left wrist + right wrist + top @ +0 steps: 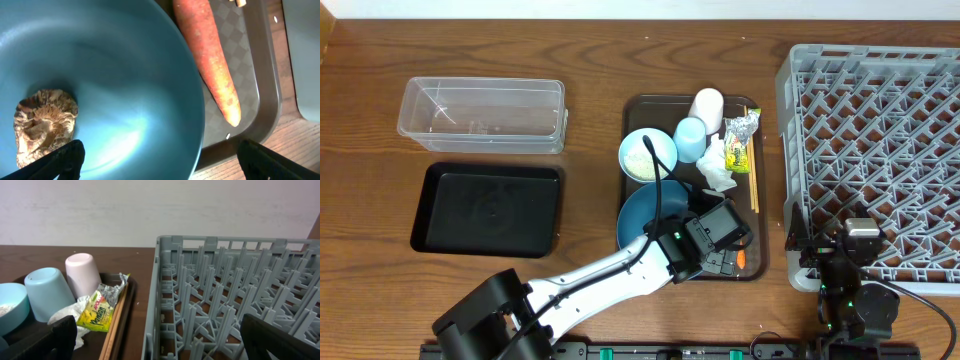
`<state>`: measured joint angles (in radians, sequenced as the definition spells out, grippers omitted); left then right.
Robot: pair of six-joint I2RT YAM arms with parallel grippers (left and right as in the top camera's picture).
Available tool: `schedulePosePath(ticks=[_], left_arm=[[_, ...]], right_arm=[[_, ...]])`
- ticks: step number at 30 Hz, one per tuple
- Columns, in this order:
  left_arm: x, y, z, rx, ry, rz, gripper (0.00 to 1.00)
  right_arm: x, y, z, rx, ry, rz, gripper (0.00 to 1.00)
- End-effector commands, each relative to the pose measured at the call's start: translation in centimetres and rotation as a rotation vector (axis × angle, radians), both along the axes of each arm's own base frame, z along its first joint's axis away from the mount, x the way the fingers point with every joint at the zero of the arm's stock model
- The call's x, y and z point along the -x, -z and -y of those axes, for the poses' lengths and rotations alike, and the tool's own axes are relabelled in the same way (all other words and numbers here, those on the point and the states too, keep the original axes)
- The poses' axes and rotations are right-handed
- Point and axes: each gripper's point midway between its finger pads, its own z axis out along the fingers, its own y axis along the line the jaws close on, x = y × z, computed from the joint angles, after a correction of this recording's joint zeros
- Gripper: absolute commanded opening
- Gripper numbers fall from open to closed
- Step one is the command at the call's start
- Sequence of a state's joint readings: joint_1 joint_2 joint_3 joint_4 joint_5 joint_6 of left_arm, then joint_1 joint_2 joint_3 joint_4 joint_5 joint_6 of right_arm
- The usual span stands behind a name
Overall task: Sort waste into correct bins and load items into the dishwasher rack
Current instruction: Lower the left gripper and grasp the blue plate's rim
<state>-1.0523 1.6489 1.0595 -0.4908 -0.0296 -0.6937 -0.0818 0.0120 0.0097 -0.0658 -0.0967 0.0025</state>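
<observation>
Left gripper (161, 162) spread wide, nothing held, set over smooth tapered orange carrot (212, 65) at upper right on checker-textured brown tray (260, 75), glossy dark-blue plate (125, 75) at left, wrinkled brown food lump (45, 120) lower left, right gripper (160, 342) likewise spread empty.

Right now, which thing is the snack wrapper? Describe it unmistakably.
Find the brown serving tray left of the grey rack. At its far right corner, beside the white cup, lies the snack wrapper: shiny green-yellow, unlike the white tissue.
</observation>
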Motion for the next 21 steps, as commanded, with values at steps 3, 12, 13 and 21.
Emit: schedulePosePath(ticks=[3, 12, 13, 21], left_arm=[[0.4, -0.5, 1.6, -0.009, 0.131, 0.057, 0.98], [-0.2, 1.7, 1.2, -0.116, 0.146, 0.125, 0.98], [-0.2, 2.0, 1.2, -0.125, 0.146, 0.121, 0.98], [-0.3, 3.0, 1.4, -0.133, 0.147, 0.115, 0.99]], right_arm=[[0.0, 0.1, 0.4, 0.015, 0.014, 0.001, 0.99], [0.0, 0.1, 0.4, 0.015, 0.014, 0.001, 0.99], [0.0, 0.1, 0.4, 0.015, 0.014, 0.001, 0.99], [0.0, 0.1, 0.4, 0.015, 0.014, 0.001, 0.99]])
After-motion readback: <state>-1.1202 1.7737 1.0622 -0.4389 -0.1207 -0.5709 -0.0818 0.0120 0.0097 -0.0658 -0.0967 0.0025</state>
